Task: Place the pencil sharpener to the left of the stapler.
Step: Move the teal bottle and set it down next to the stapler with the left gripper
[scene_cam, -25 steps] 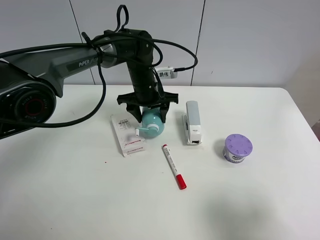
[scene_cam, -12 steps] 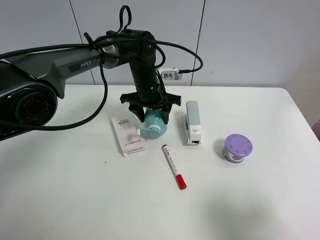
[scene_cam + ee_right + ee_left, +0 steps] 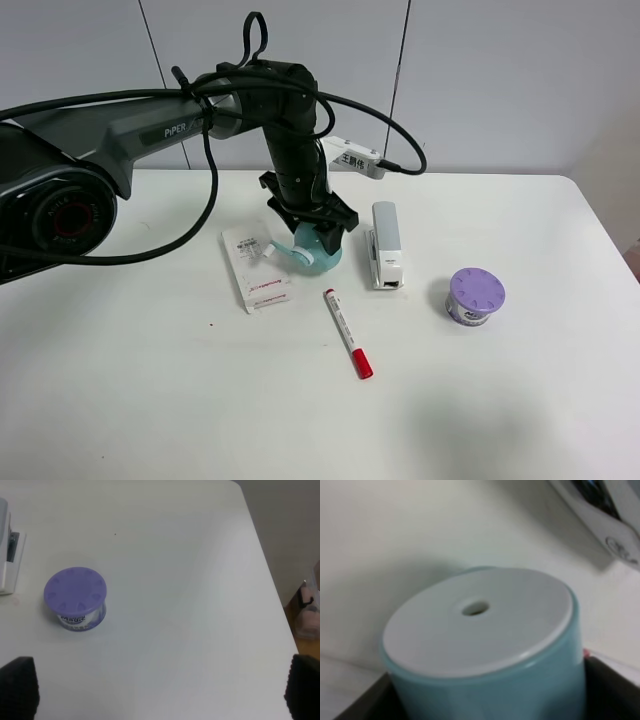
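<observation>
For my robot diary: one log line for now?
left gripper: shut on pencil sharpener | position: left of stapler | right gripper: open

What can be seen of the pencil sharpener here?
The pencil sharpener is a rounded light-teal plastic body with a flat white face bearing a small hole. Its white-tipped crank points toward the white box. It is tilted, just left of the stapler, gripped by the left gripper; whether it is lifted is unclear.

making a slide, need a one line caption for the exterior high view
Left gripper grips the teal pencil sharpener just left of the stapler.
</observation>
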Tool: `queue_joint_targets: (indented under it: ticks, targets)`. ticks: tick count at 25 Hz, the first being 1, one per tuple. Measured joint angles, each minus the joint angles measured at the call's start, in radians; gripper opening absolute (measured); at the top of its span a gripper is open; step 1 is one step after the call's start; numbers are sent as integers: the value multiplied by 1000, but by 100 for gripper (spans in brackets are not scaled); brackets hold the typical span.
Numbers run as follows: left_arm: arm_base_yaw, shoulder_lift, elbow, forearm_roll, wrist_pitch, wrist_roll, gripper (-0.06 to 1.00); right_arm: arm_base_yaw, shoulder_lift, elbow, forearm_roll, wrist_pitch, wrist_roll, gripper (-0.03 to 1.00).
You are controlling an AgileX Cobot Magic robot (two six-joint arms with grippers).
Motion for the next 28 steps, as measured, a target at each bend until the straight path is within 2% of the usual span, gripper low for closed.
queue_joint_targets:
  ticks: [6, 10, 20, 28]
  targets:
    - [0, 0, 0, 0, -33, 326, 66, 0, 0, 0, 0, 0, 0, 99]
    - [0, 4, 0, 0, -64, 440, 66, 0, 0, 0, 0, 0, 0, 99]
    - [-11, 46, 0, 1, -80, 495, 66, 0, 0, 0, 0, 0, 0, 99]
    - [-11, 46, 0, -4, -95, 497, 66, 0, 0, 0, 0, 0, 0, 99]
